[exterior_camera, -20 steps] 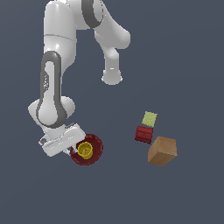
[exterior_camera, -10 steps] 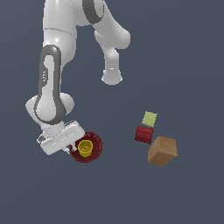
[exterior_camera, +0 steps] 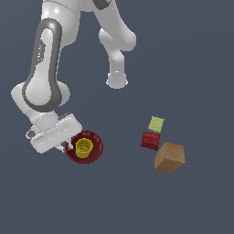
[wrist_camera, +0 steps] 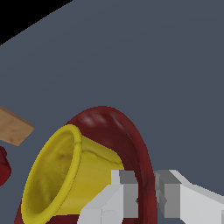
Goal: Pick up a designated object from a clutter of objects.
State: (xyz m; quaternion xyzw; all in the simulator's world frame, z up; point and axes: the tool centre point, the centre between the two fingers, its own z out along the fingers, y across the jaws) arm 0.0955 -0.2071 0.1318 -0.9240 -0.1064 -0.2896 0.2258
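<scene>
The designated object, a wide dark-red bowl [exterior_camera: 98, 147], sits at the exterior view's lower left with a small yellow cup [exterior_camera: 84, 148] inside it. My gripper [exterior_camera: 68, 147] is at the bowl's edge on the exterior view's left. In the wrist view the bowl [wrist_camera: 127, 127] fills the lower part of the frame and the cup [wrist_camera: 57, 175] leans inside it. The gripper [wrist_camera: 146, 196] is shut on the bowl's rim, with one grey pad [wrist_camera: 129, 192] inside the wall and the other outside, both touching it.
To the exterior view's right lie a pale yellow-green cube [exterior_camera: 156, 124], a small dark-red block [exterior_camera: 150, 140] and a larger tan-brown box [exterior_camera: 169, 157], bunched together. The arm's white base post [exterior_camera: 117, 80] stands behind. The box's corner [wrist_camera: 13, 127] shows in the wrist view.
The bowl, with the cup in it, has shifted slightly up and toward the exterior view's left together with my gripper. The other objects have not moved.
</scene>
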